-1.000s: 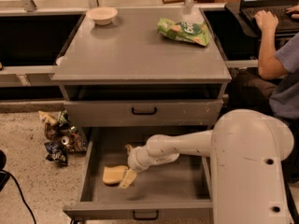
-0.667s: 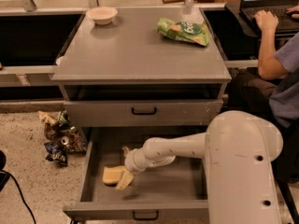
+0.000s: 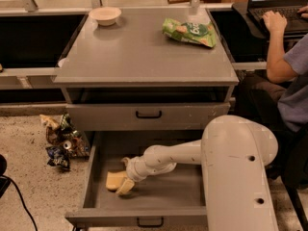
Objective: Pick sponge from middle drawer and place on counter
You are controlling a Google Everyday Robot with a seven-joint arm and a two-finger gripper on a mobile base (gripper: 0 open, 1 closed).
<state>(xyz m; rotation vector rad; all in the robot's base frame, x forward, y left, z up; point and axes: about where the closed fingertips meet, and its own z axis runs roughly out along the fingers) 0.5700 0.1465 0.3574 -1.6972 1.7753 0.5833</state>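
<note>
The pale yellow sponge [image 3: 114,180] lies on the floor of the open middle drawer [image 3: 190,191], toward its left side. My gripper [image 3: 126,182] reaches down into the drawer from the right on a white arm and sits right at the sponge's right edge, touching or overlapping it. The grey counter [image 3: 139,52] is the cabinet's top, above the closed upper drawer [image 3: 148,114].
A cream bowl [image 3: 105,15] stands at the counter's back left and a green snack bag [image 3: 189,31] at its back right. Crumpled wrappers [image 3: 60,141] lie on the floor left of the cabinet. A seated person [image 3: 284,76] works at a laptop on the right.
My gripper has moved down and slightly left toward the drawer floor, closer onto the sponge. The sponge stays on the drawer floor.
</note>
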